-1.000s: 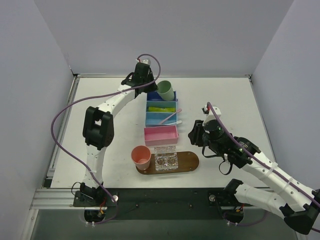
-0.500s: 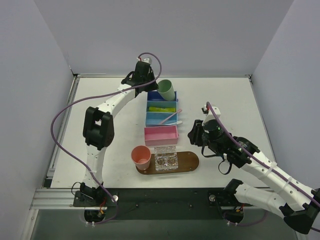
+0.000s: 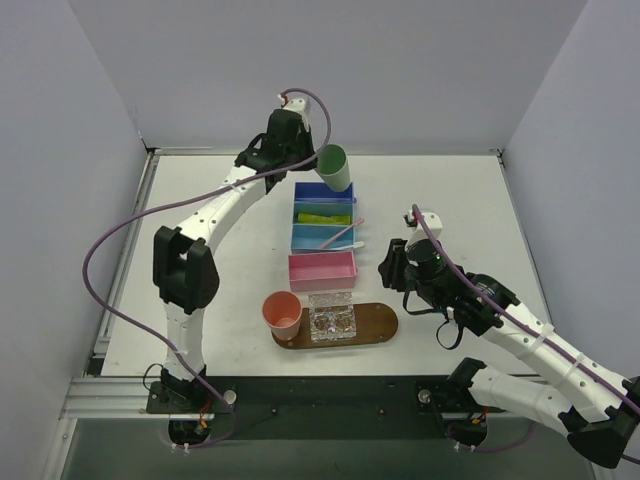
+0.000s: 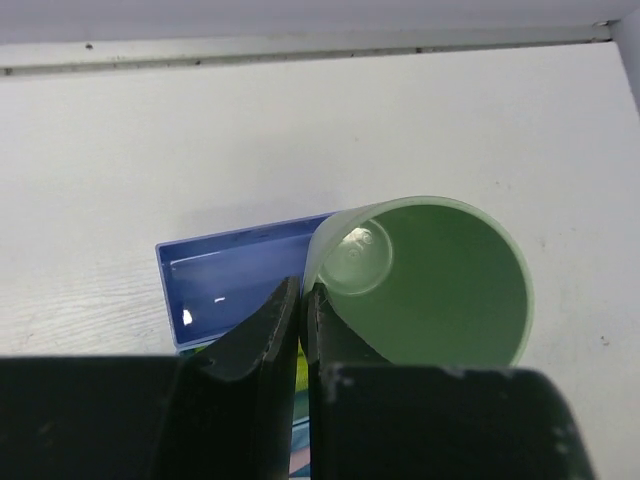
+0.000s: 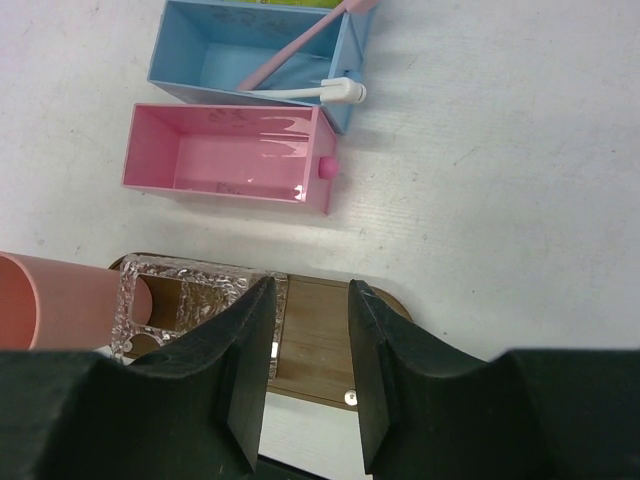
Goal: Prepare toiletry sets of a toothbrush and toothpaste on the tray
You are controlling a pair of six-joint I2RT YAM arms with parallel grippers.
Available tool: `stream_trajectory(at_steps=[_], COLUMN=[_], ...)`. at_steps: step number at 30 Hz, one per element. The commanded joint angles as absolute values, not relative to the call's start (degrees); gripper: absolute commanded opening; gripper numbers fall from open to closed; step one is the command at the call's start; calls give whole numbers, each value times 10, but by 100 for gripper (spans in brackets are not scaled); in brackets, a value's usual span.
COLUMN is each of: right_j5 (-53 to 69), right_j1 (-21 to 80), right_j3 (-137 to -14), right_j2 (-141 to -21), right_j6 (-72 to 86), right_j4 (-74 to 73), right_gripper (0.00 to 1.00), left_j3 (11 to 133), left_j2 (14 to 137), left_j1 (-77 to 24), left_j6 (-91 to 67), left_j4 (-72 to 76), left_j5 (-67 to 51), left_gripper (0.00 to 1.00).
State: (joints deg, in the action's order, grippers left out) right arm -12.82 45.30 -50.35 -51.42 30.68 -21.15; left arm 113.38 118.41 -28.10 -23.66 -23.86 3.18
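Observation:
My left gripper (image 3: 318, 163) is shut on the rim of the mint-green cup (image 3: 334, 167) and holds it tilted above the blue bin (image 3: 320, 191). In the left wrist view the fingers (image 4: 270, 330) pinch the cup's wall (image 4: 430, 290). The yellow-green toothpaste tubes (image 3: 322, 216) lie in the second bin. A pink toothbrush (image 5: 290, 55) and a white toothbrush (image 5: 300, 93) lie in the light-blue bin (image 3: 318, 236). The brown tray (image 3: 375, 322) carries a clear holder (image 3: 332, 318) and a salmon cup (image 3: 283, 314). My right gripper (image 5: 308, 300) is open and empty above the tray (image 5: 320, 350).
An empty pink bin (image 3: 322, 270) sits between the light-blue bin and the tray; it also shows in the right wrist view (image 5: 230, 160). The clear holder (image 5: 185, 290) and the salmon cup (image 5: 50, 300) stand left of my right fingers. White walls enclose the table.
My left gripper has lifted the mint-green cup up off the blue bin and tilted it towards the back. The right arm has barely moved.

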Motion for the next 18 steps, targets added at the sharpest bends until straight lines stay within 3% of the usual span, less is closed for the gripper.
stream_trajectory(at_steps=[1,9,18], right_j5=[-160,-143,-41], right_j1=[448,408,337], right_j3=[-529,-587,-721], right_j2=[-512,-515,-581], right_j6=[285,229,171], right_j4=[-204,-220,-295], right_gripper=[31,38,46], left_j3=[1136,1027,933], left_j2=[1100,985,911], left_j1=[-289,-337,-387], left_j6=[-181,-49,-16], left_j4=[-230,-220,-231], left_j5=[54,48,0], left_gripper=[0,0,0])
